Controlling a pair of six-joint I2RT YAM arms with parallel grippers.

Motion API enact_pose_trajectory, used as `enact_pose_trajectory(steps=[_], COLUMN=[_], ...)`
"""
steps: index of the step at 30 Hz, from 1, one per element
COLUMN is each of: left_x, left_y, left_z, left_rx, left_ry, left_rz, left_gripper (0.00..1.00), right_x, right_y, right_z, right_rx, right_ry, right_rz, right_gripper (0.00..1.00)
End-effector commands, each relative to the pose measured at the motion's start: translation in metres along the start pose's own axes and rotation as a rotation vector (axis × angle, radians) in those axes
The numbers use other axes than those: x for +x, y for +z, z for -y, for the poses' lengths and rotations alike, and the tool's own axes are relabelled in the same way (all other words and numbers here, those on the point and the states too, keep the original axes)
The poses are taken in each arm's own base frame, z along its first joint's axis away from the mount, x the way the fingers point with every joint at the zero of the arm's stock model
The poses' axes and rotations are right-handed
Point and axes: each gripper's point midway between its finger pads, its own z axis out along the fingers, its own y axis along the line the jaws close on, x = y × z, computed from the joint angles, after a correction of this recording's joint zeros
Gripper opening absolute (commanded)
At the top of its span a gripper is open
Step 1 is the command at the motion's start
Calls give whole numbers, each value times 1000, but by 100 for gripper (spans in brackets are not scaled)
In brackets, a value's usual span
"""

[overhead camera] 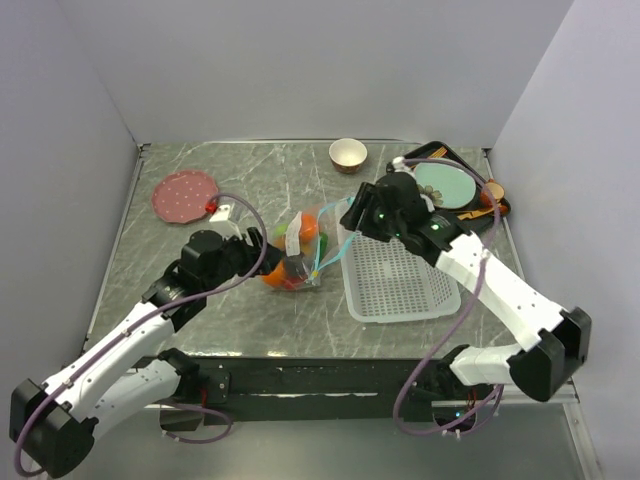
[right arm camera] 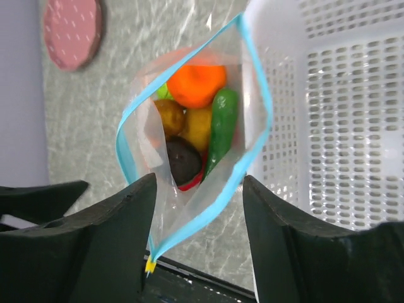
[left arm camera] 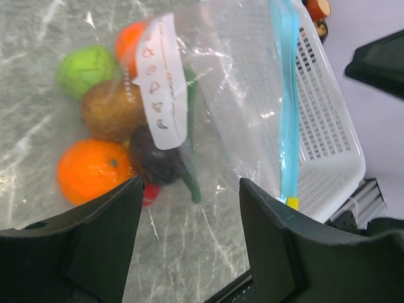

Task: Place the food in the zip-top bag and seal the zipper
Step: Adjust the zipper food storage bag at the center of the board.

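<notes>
Pink and speckled, a round plate [overhead camera: 185, 195] is seen at the far left of the grey marbled tabletop [overhead camera: 250, 330]. Just right of it, the left hand [left arm camera: 188, 189] is held well above the tabletop with its fingers spread and nothing gripped between them; it is aimed at the closed bottom end of the zip-top bag [overhead camera: 298, 252]. The bag lies near the middle of the tabletop, and all the food in view is contained in it: a green round fruit [left arm camera: 87, 68], a brown kiwi [left arm camera: 112, 108], an orange [left arm camera: 93, 169], a dark brown piece [left arm camera: 156, 154] and a green chili [right arm camera: 221, 123], with a white label [left arm camera: 165, 82] on the clear plastic. The zipper [right arm camera: 255, 95] is seen gaping in a wide loop, so the mouth is unsealed. The right hand [right arm camera: 199, 183] is poised over that mouth, fingers released and well apart, with no part of the bag pinched. A white perforated basket [overhead camera: 400, 285] stands just beside the bag on the right. A tan bowl [overhead camera: 348, 154] sits at the back, and a dark tray [overhead camera: 500, 208] carrying a teal plate [overhead camera: 445, 185] is placed at the far right.
</notes>
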Motion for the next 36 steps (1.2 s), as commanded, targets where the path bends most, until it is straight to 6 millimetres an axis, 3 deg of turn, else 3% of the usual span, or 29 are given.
enact_pose_trajectory(steps=[1, 5, 9, 15, 23, 32, 36], left_x=[-15, 0, 13, 30, 48, 59, 58], left_y=[0, -1, -5, -3, -7, -10, -5], left_z=[37, 46, 48, 51, 50, 59, 54], left_rx=[121, 166, 180, 176, 139, 50, -6], left_ry=[39, -19, -63, -76, -38, 43, 61], left_rz=[28, 1, -13, -60, -53, 5, 38], left_gripper=[68, 69, 71, 70, 70, 70, 69], right_x=[-1, 15, 32, 44, 37, 31, 26], right_y=[-13, -13, 1, 14, 19, 23, 21], right_z=[24, 31, 42, 40, 36, 31, 29], right_rx=[57, 30, 29, -10, -20, -23, -21], right_ry=[46, 100, 147, 174, 157, 140, 131], right_rz=[29, 0, -54, -97, -96, -97, -89], right_gripper=[65, 66, 67, 64, 64, 64, 64])
